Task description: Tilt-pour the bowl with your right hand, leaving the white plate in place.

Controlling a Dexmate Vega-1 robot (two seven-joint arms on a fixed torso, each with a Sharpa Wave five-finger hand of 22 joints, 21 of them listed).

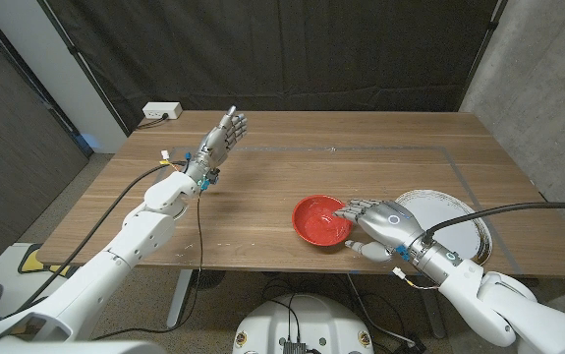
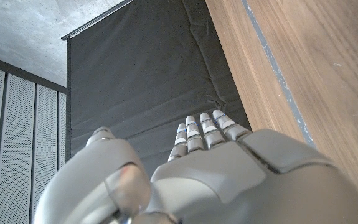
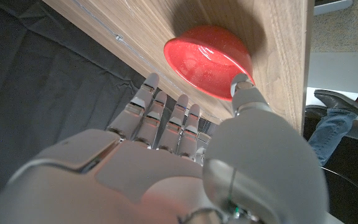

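Bowl: the red bowl (image 1: 321,220) is sitting upright on the wooden table (image 1: 292,167), close to the near edge and a little right of the middle; in the right wrist view the bowl (image 3: 208,60) is showing its rounded red wall

Right hand: the right hand (image 1: 378,224) is reaching in from the bottom right corner, fingers stretched out and slightly apart over the bowl's right rim; the thumb tip (image 3: 242,82) is lying right at the bowl's wall, though I cannot tell whether it is actually touching, and nothing is being held

White plate: the white plate (image 1: 459,218) is lying just beside the bowl on its right, partly hidden under the right forearm, near the table's right front corner

Left hand: the left hand (image 1: 225,136) is hovering well apart from the bowl at the table's far left, fingers (image 2: 205,129) straight and together, pointing towards the black curtain (image 1: 262,49), carrying nothing

Open room: the table's middle and far half are lying bare between the two arms, with a thin taped line (image 1: 361,149) running parallel to the far edge

Edges: the bowl is sitting nearer the front edge than the back one

Beyond the table: a person's jeans and shoe (image 3: 334,115) are showing past the table's edge in the right wrist view
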